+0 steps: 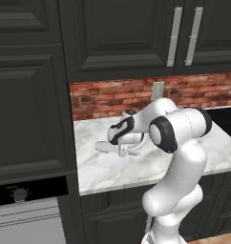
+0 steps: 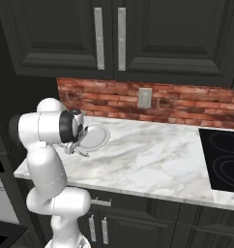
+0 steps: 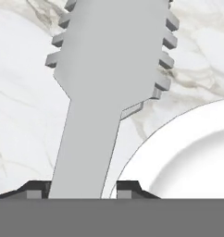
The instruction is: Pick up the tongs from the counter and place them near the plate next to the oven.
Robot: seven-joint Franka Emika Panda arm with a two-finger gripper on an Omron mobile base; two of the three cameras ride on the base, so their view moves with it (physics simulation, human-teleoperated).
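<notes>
Slim grey tongs (image 3: 109,69) stand between my fingertips (image 3: 128,188), toothed end pointing away, and my gripper (image 3: 84,190) is shut on their handle. They hang low over the marble worktop (image 3: 21,115), just left of the pale round plate (image 3: 197,152) in the hand view. From the base, my gripper (image 1: 123,151) holds the tongs (image 1: 104,147) near the worktop's left end. In the right base view the gripper (image 2: 73,147) and tongs (image 2: 82,153) sit at the near edge of the plate (image 2: 95,137). The oven (image 1: 22,214) is set low in the dark cabinetry at left. The counter is in view.
A red brick wall (image 2: 186,104) with an outlet (image 2: 144,98) backs the worktop (image 2: 148,160). A black cooktop (image 2: 225,160) lies at the right end. Dark upper cabinets (image 2: 109,34) hang overhead, and tall dark cabinetry (image 1: 26,95) borders the left side.
</notes>
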